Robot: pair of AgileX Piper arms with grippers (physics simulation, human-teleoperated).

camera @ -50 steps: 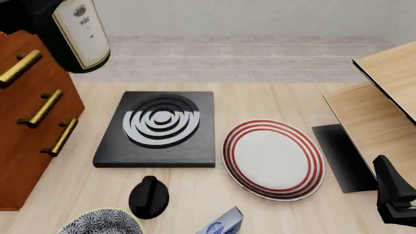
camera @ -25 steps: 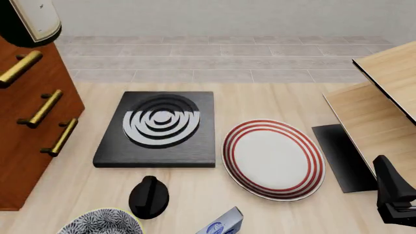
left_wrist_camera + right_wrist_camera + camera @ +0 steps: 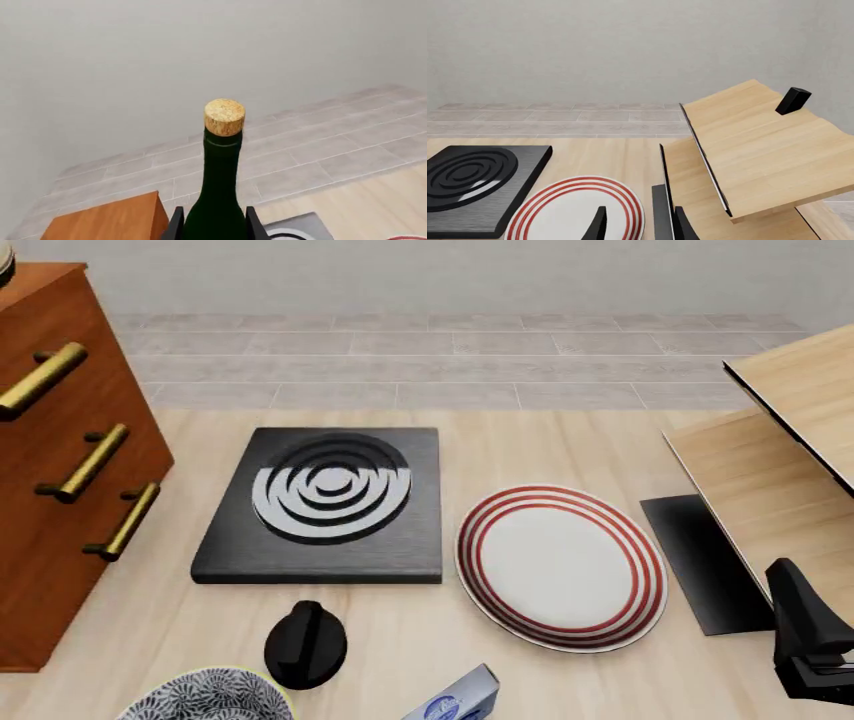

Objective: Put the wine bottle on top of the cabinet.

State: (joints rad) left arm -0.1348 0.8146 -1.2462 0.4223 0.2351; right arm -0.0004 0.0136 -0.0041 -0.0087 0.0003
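Pale desk holds clutter; at ten o'clock, the left pincer grips the wine bottle upright above the cabinet, ready to set down. Right pincer is parted, empty.

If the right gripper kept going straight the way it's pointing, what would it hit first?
Probably the plate, or the dark edge of the shelf unit beside it; the right gripper points between them, and depth is unclear.

My left end effector holds the wine bottle upright — dark green, tan-corked — above the reddish-brown cabinet.
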